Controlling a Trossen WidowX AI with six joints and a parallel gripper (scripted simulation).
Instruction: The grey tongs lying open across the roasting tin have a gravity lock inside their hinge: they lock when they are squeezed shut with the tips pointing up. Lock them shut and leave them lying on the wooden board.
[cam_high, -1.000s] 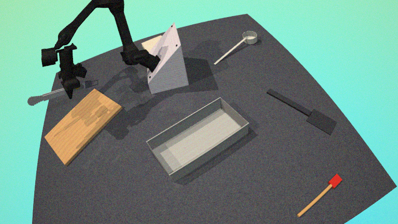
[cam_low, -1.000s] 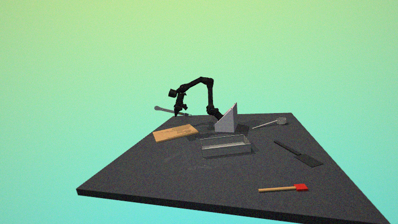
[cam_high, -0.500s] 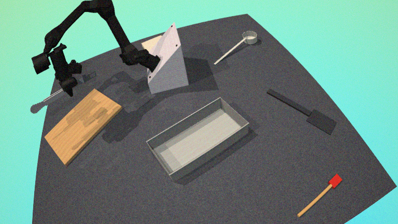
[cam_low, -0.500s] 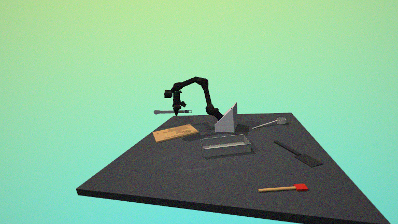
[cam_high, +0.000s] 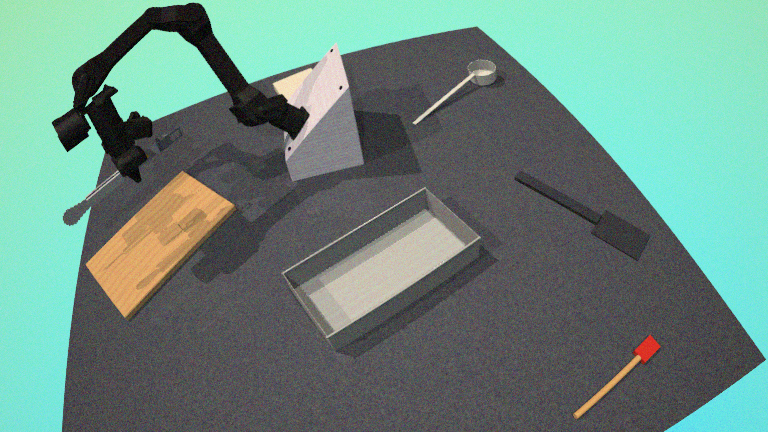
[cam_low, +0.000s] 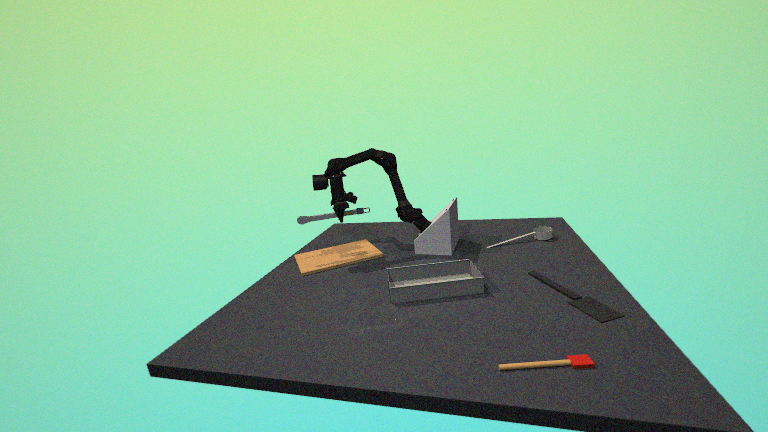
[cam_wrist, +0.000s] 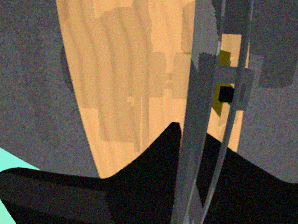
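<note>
The grey tongs (cam_high: 74, 214) (cam_low: 308, 219) (cam_wrist: 197, 105) hang in the air, roughly level, their arms close together. The hinge end points right in the exterior view and the tips left. My gripper (cam_high: 134, 174) (cam_low: 341, 217) is shut on the tongs around the middle of their arms. It points down, above the far-left part of the table. The wooden board (cam_high: 110, 265) (cam_low: 322, 263) (cam_wrist: 115, 90) lies flat below, nearer the top and exterior views. The roasting tin (cam_high: 400, 292) (cam_low: 436, 291) stands to the right of the board, with nothing inside. Whether the lock has caught cannot be seen.
A pale wedge-shaped stand (cam_high: 328, 145) (cam_low: 437, 239) bears the arm's base. A measuring cup with a long handle (cam_high: 483, 72) (cam_low: 543, 233) is at the back right. A black turner (cam_high: 621, 234) (cam_low: 596, 308) lies at the right. A red-headed spatula (cam_high: 647, 349) (cam_low: 580, 361) lies at the front right.
</note>
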